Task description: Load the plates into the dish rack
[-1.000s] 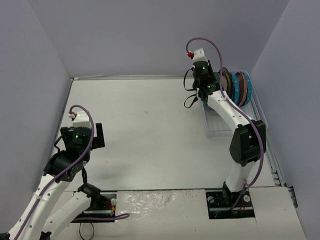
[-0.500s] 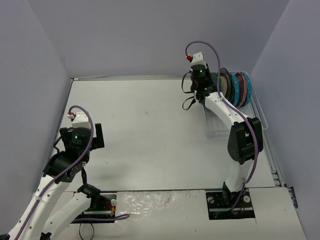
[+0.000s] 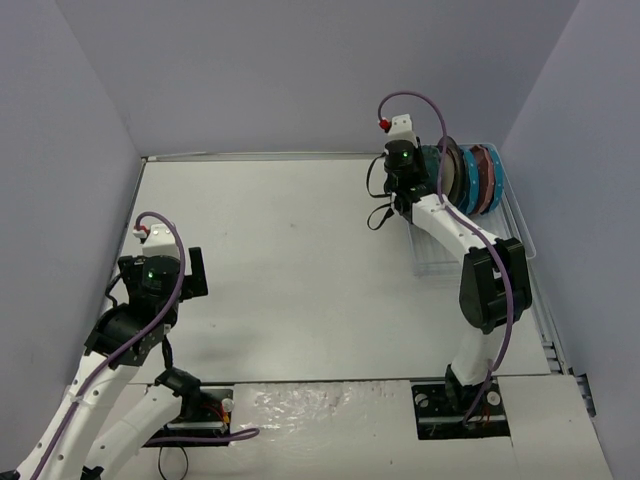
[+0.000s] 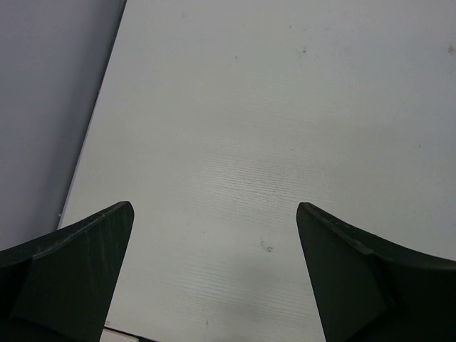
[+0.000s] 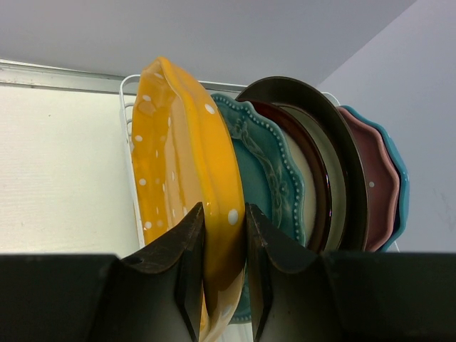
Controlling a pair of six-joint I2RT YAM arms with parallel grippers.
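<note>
Since a second ago, my right arm has been shifting slightly toward 7 o'clock in the overhead view, so more of the stacked row is showing. My left arm is barely changing.

My right gripper [image 5: 225, 214] is clamping the yellow plate [image 5: 182, 164], a scalloped one with white dots, by its rim. I am holding it on edge, its flat faces pointing toward 3 and 9 o'clock in the wrist view. Just beside it at 3 o'clock, the teal plate [image 5: 267, 171] is standing upright, then the brown-rimmed plates [image 5: 324, 185], the pink plate [image 5: 381, 185] and a blue plate [image 5: 402, 178]. All are lining up in the dish rack [image 5: 127, 92], which is sitting at 2 o'clock on the table [image 4: 249, 107].

My fingers are hiding the yellow plate's bottom edge, so I cannot tell whether it is seated in a slot yet. The free slot seems to be lying straight below, at 6 o'clock, so the plate's face needs to stay parallel to its neighbours.

My left gripper [image 4: 214, 206] is hanging spread and empty at 8 o'clock, well apart from the rack.
</note>
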